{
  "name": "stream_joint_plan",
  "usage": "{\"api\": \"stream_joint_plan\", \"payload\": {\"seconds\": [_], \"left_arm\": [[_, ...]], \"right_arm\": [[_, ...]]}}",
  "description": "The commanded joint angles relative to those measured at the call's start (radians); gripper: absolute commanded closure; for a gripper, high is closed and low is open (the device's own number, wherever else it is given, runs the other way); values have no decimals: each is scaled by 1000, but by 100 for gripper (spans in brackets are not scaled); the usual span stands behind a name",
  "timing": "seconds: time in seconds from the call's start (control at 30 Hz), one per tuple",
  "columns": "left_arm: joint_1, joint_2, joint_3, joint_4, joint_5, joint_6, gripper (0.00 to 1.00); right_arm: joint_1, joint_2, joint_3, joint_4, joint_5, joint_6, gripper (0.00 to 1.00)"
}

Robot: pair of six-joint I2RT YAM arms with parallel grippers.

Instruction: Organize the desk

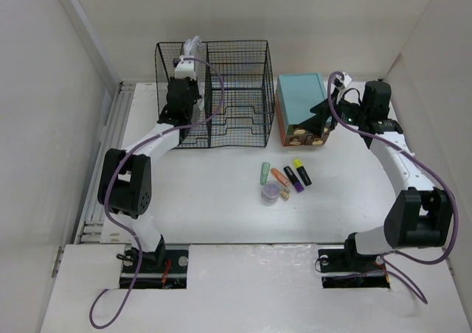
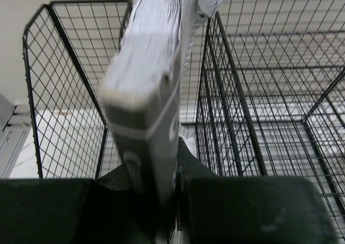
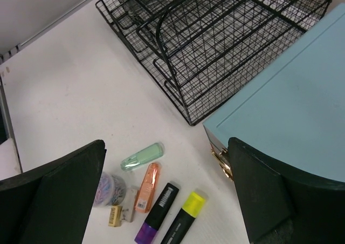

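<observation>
The desk (image 1: 214, 208) is a white tabletop. My left gripper (image 1: 182, 90) is shut on a bundle of folded white plastic bags, held upright over the left compartment of the black wire-mesh organizer (image 1: 240, 90). In the left wrist view the bundle (image 2: 145, 93) stands between the fingers of that gripper (image 2: 161, 195), with the organizer (image 2: 242, 93) around it. My right gripper (image 1: 324, 119) is open and empty, at the front right corner of the teal drawer box (image 1: 301, 99). In the right wrist view it (image 3: 167, 201) hangs open above the small items.
On the desk lie a green marker (image 3: 142, 156), an orange marker (image 3: 147, 185), a purple highlighter (image 3: 156, 212), a yellow highlighter (image 3: 183, 218), a tub of paper clips (image 3: 110, 187) and a small gold pencil sharpener (image 3: 114, 216). White walls enclose the desk.
</observation>
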Motion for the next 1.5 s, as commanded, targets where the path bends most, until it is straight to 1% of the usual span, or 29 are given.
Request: {"api": "stream_joint_plan", "payload": {"seconds": [0.0, 0.1, 0.3, 0.4, 0.67, 0.7, 0.73, 0.77, 0.8, 0.83, 0.87, 0.9, 0.97, 1.0, 1.1, 1.13, 1.23, 1.27, 1.3, 1.33, 1.37, 1.4, 1.43, 1.47], "left_arm": [[5, -32, -56, 395, -14, -4, 100], [14, -10, -70, 442, -14, -15, 100], [14, 11, -50, 461, -14, -35, 100], [24, 33, -13, 449, -14, -35, 100], [24, 76, -14, 419, -23, -46, 100], [24, 76, -27, 419, -32, -55, 96], [24, 76, -27, 419, -32, -55, 82], [24, 76, -27, 408, -32, -55, 65], [24, 67, -36, 408, -32, -55, 54], [24, 67, -36, 408, -32, -55, 32], [24, 43, -36, 396, -43, -55, 23], [24, 34, -36, 396, -43, -46, 17], [24, 9, -36, 385, -43, -46, 10], [24, -6, -27, 374, -43, -46, 8], [24, -100, -27, 354, -64, -46, 8], [10, -155, -27, 337, -64, -46, 8], [-21, -238, -7, 293, -101, -46, 8], [-30, -297, 2, 247, -110, -46, 14], [-30, -330, 2, 221, -110, -79, 20], [-39, -363, 2, 193, -110, -107, 32], [-39, -467, 2, 67, -119, -185, 88], [-39, -468, 2, 66, -119, -186, 100], [-39, -498, 2, 13, -119, -280, 100], [-39, -531, 2, -40, -92, -328, 100]], "right_arm": [[-5, 7, 31, 8, -64, -36, 0], [-5, 18, 31, -1, -73, -36, 0], [-5, 36, 31, -10, -82, -55, 0], [-5, 36, 31, -19, -82, -55, 0], [-5, 46, 40, -38, -91, -73, 0], [-5, 46, 40, -38, -91, -73, 0], [-5, 46, 40, -38, -91, -73, 0], [-5, 46, 40, -38, -91, -73, 0], [-5, 46, 40, -38, -91, -73, 0], [-5, 46, 40, -38, -91, -73, 0], [-5, 46, 49, -38, -91, -73, 0], [-5, 46, 49, -47, -91, -73, 0], [-5, 37, 49, -47, -82, -82, 0], [-5, 36, 49, -47, -70, -82, 0], [-5, 18, 74, -93, -7, -110, 0], [-5, 18, 88, -103, 13, -133, 0], [-5, -20, 97, -119, 105, -159, 0], [-5, -42, 97, -119, 137, -168, 0], [-5, -54, 97, -119, 198, -168, 0], [-5, -66, 97, -119, 224, -179, 9], [-5, -103, 88, -119, 288, -179, 56], [-5, -103, 88, -119, 316, -179, 56], [-5, -118, 79, -119, 344, -188, 86], [-5, -135, 65, -119, 370, -188, 98]]}}
